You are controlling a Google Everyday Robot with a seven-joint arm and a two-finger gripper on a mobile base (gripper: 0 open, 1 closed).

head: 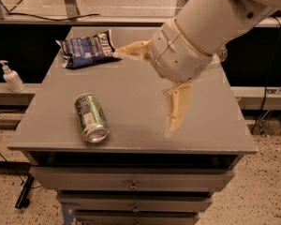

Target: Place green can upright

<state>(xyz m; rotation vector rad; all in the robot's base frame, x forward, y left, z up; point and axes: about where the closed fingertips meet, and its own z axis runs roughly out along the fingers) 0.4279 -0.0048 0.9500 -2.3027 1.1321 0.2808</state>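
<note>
Task not begun in any visible way. Green can (pixel 91 117) lies on its side on the table (pixel 210 135), toward the table's front-left. One silver end faces the table's front edge and the body runs back toward the table's rear. Nothing is touching it.

Left to do, as I judge it: bring the gripper over to the can, close on it, tip it onto one end, let go. All of the task remains.

Gripper (pixel 144 94) hangs above the table's middle, right of the can and apart from it. Fingers are spread wide with nothing between them. One finger (pixel 133 50) reaches toward the table's rear-left; the other (pixel 177 109) points down toward the tabletop near the table's front. Can't tell if that lower tip touches the surface.

The arm (pixel 210 22) comes in from over the table's rear-right corner, a thick white forearm angled down and leftward, with the wrist turned so the fingers open toward the table's left side.

Also present: dark blue snack bag (pixel 89 48) at the table's rear-left corner; pump bottle (pixel 11 77) on a ledge off the table's left side.
</note>
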